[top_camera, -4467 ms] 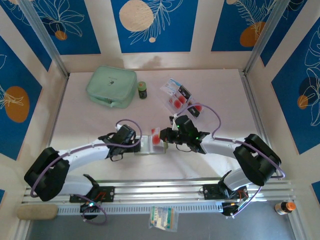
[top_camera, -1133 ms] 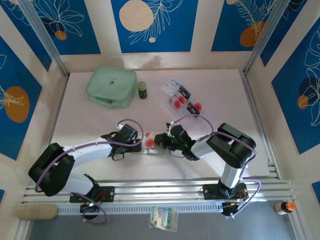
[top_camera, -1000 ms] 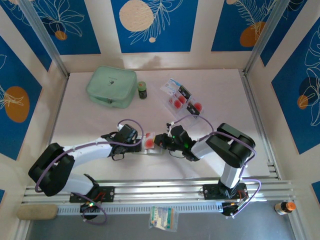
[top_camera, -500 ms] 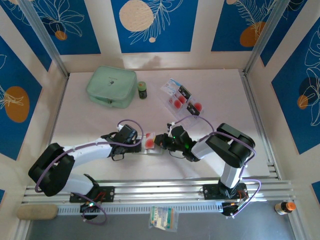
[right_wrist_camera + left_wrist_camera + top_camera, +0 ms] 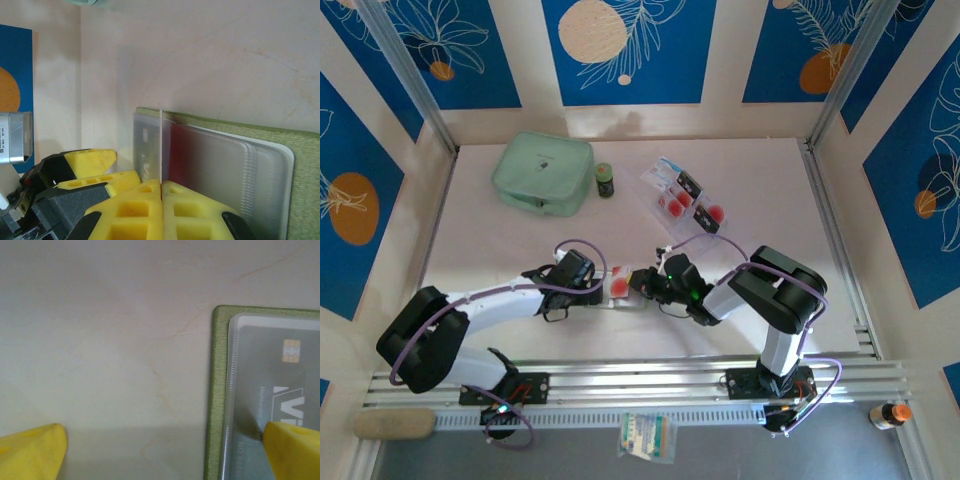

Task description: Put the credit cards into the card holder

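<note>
As the card holder [image 5: 235, 130] is pinned by the wide-open left gripper [image 5: 165, 442], a credit card [image 5: 160, 145] pinched by the right gripper [image 5: 161, 186] is aligned with a sleeve [image 5: 210, 165] just ahead; a straight push is needed.

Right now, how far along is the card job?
One chip card already sits inside the card holder. The right jaws are shut on a thin card, edge-on over the holder. Several loose cards are left farther back on the table.

The left hand [image 5: 599, 289] and right hand [image 5: 643, 285] crowd the holder [image 5: 216, 390] mid-bench. Bare bench [image 5: 485, 240] lies open on both sides; pouch [image 5: 542, 172], bottle [image 5: 605, 180] and cards [image 5: 680, 195] block the rear.
</note>
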Robot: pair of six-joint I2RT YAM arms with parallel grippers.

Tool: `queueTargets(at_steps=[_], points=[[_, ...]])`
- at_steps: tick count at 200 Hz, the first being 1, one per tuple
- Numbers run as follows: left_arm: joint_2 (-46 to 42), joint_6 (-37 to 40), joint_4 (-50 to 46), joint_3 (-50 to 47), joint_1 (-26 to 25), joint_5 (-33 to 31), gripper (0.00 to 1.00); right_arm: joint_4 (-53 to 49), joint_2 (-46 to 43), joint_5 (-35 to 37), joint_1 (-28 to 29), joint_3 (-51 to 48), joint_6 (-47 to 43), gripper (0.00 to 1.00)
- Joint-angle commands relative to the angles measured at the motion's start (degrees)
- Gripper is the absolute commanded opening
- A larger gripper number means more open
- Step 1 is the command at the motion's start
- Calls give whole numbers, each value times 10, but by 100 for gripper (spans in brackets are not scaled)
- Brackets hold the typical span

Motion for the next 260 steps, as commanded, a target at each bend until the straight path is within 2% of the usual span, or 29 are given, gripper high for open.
queueTargets(at_steps=[1,129,260], points=[[-3,-6,-14,-15,-2,-8,100,19,10,-6,4,-5,9,0],[-4,-6,-11,-16,-3,-8,100,15,22,4,23,-2,10,0],[-5,-6,-9,-17,-2,-9,100,-152,-48,107,62,7,0,0]])
